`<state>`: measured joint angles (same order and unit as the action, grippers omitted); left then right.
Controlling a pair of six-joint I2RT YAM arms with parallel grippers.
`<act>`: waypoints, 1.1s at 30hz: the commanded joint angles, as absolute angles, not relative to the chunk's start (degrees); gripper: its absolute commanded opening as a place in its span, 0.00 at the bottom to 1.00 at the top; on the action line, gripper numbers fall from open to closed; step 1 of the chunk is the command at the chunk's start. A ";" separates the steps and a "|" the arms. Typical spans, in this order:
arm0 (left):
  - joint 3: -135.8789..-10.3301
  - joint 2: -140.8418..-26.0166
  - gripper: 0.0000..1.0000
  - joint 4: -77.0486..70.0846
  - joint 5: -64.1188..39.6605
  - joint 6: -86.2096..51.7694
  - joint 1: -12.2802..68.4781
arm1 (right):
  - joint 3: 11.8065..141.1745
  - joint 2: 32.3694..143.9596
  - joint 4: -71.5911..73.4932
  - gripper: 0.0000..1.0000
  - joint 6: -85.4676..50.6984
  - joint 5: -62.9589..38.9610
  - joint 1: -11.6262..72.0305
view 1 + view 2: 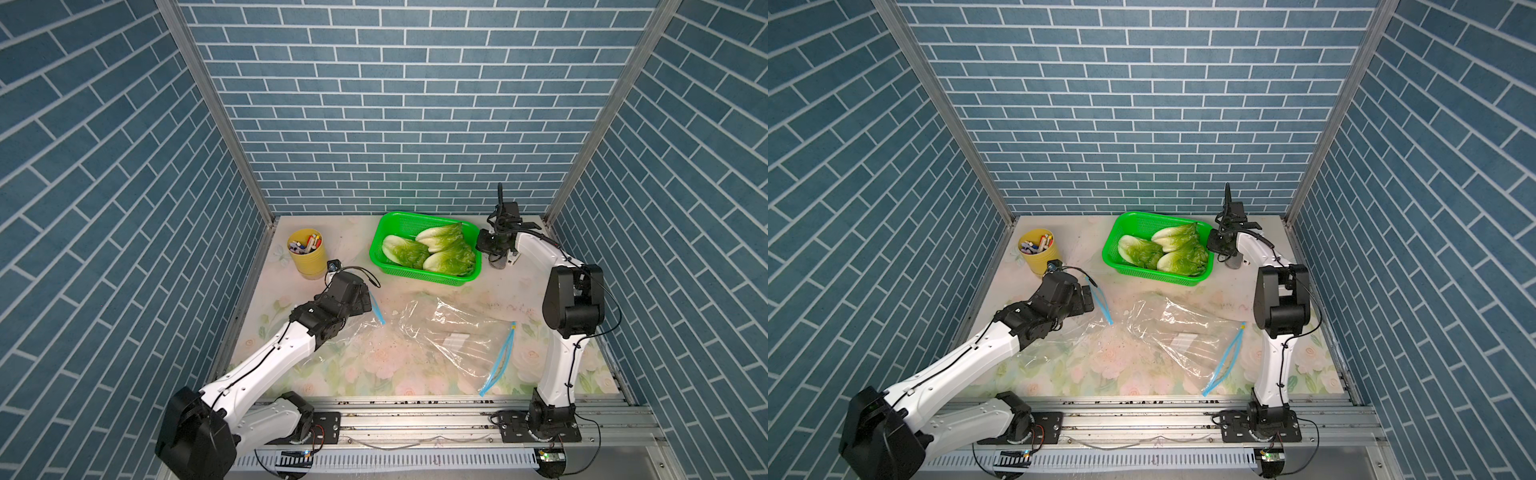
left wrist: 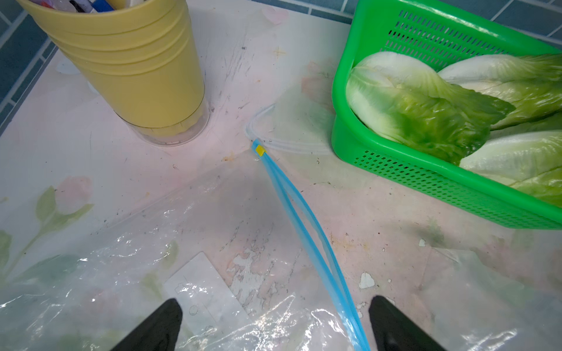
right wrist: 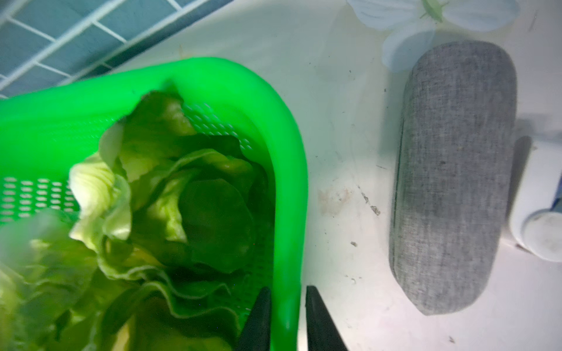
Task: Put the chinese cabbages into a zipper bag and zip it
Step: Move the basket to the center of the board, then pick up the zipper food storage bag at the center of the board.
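Top views both show the three cabbages [image 1: 432,249] lying in the green basket [image 1: 422,277] at the back of the table [image 1: 357,257], none bagged yet. A clear bag [image 1: 1084,332] lies flat under the left arm. A second bag [image 1: 449,328] lies crumpled in the middle, its blue zipper [image 1: 500,357] toward the right arm. Left wrist view: the left gripper [image 2: 275,301] is spread wide and empty above the first bag. That bag's blue strips [image 2: 270,167] run between the fingers, parted and close to one finger, with the yellow slider [image 2: 260,149] at the far end near the yellow cup [image 2: 137,70]. Closing here could pinch both strips together or slip off the slick film, leaving the mouth flat. Right wrist view: the right gripper [image 3: 287,288] straddles the basket's rim, one finger inside by the leaves and one outside, narrowly parted. Whether it presses the wall I cannot tell. A squeeze and lift from here would likely drag or tip the basket rather than take a cabbage, and could knock the grey case [image 3: 453,176] nearby. Loose leaf tips may also tear or slip.
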<state>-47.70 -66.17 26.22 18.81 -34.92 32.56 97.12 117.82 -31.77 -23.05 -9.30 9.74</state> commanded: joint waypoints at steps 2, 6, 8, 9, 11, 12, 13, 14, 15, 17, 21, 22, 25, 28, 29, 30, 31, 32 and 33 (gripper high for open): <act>-52.65 -71.42 0.93 31.55 18.34 -35.30 32.87 | 96.39 111.63 -38.45 0.34 -21.12 -5.53 9.50; -56.20 -76.14 0.93 32.54 17.49 -35.49 33.15 | 92.71 105.78 -38.99 0.43 -22.29 -5.46 10.35; -59.04 -79.21 0.92 34.28 17.59 -35.29 33.16 | 90.55 102.92 -38.84 0.45 -23.29 -5.49 11.19; -60.39 -80.95 0.91 35.05 17.80 -35.18 33.23 | 89.44 101.49 -38.79 0.46 -23.53 -6.16 11.64; -62.74 -84.02 0.90 36.49 18.03 -34.92 33.23 | 88.06 99.13 -39.54 0.49 -23.77 -5.49 12.67; -64.10 -85.53 0.89 37.40 18.11 -34.94 33.26 | 86.92 97.74 -39.48 0.50 -24.26 -5.52 13.07; -65.12 -87.03 0.88 38.09 18.23 -34.93 33.31 | 85.90 96.59 -39.10 0.50 -24.91 -6.36 13.41; -66.08 -88.75 0.88 38.49 18.27 -34.85 33.39 | 84.39 95.26 -38.34 0.51 -25.44 -8.01 13.93; -66.96 -89.88 0.88 39.24 18.36 -34.86 33.39 | 83.07 93.94 -37.86 0.52 -26.01 -9.18 14.55; -68.67 -92.40 0.87 40.49 19.01 -34.83 33.40 | 81.23 92.13 -37.61 0.54 -26.62 -10.45 16.08; -70.58 -96.27 0.85 41.17 20.28 -33.11 33.40 | 78.07 89.56 -36.59 0.54 -27.45 -13.74 18.63; -70.99 -97.13 0.85 41.59 20.77 -33.10 33.40 | 77.60 89.28 -36.49 0.54 -27.80 -14.03 19.22; -72.56 -99.78 0.82 42.54 21.45 -33.10 33.36 | 75.50 88.59 -34.39 0.54 -28.17 -15.92 21.19; -73.36 -101.54 0.76 42.72 22.53 -33.76 33.35 | 74.02 88.88 -31.98 0.54 -29.08 -17.95 22.20; -73.31 -101.75 0.75 42.49 22.74 -34.08 33.33 | 73.90 89.24 -31.90 0.54 -29.09 -18.23 22.54; -73.13 -101.86 0.73 42.08 22.64 -34.30 33.32 | 73.91 89.50 -31.86 0.54 -29.03 -18.36 22.82; -72.91 -102.07 0.73 41.53 22.30 -34.31 33.38 | 73.89 89.85 -31.82 0.54 -28.84 -18.61 23.10; -72.98 -102.48 0.72 41.44 22.07 -34.41 33.37 | 73.92 90.21 -31.79 0.54 -28.81 -18.85 23.33; -72.97 -102.85 0.69 41.42 21.90 -34.57 33.36 | 73.87 90.56 -31.82 0.54 -28.83 -19.21 23.46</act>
<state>-72.14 -101.93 40.25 20.97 -34.13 33.04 74.04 90.11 -33.43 -27.22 -17.19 23.00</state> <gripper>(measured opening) 0.709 0.539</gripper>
